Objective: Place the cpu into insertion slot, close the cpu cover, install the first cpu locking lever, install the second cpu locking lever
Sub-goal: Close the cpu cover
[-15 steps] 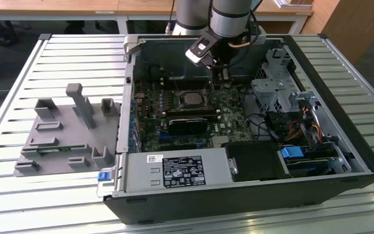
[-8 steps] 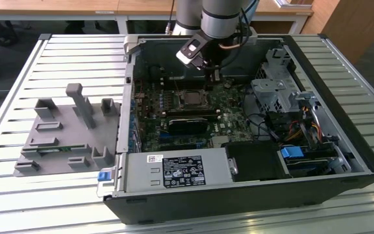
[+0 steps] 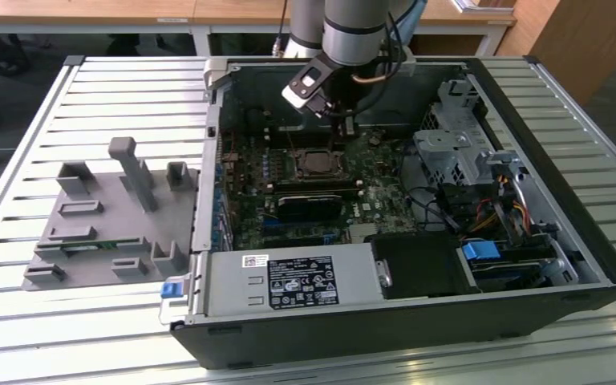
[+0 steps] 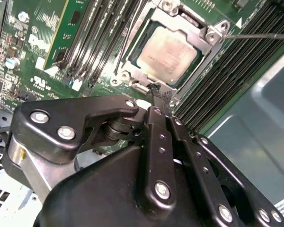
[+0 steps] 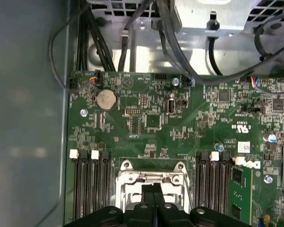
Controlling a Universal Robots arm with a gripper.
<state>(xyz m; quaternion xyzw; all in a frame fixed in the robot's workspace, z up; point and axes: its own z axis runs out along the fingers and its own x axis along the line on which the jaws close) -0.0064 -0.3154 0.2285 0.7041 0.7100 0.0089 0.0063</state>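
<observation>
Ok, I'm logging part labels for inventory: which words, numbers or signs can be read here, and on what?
Nothing reads clearly enough to quote.
Power supply label: dense print, too small.
White sticker beside it: too small.
Motherboard silkscreen markings: too blurred.
Small white sticker on the motherboard: too small.

We see open black computer case (image 3: 394, 337) lying on slatted metal worktop (image 3: 94, 88). Grey power supply (image 3: 286, 281) with white label sits at case edge nearest exterior camera, blue clip (image 3: 174, 289) at its corner. Grey plastic holder (image 3: 94, 224) stands on worktop at exterior view's left, just beside case. We note coin battery (image 5: 106, 100) on green board (image 5: 146, 137), black memory slots (image 5: 92, 189), black cables (image 5: 180, 42) along metal wall beside board. Wooden desk (image 3: 126, 12) behind worktop.
</observation>
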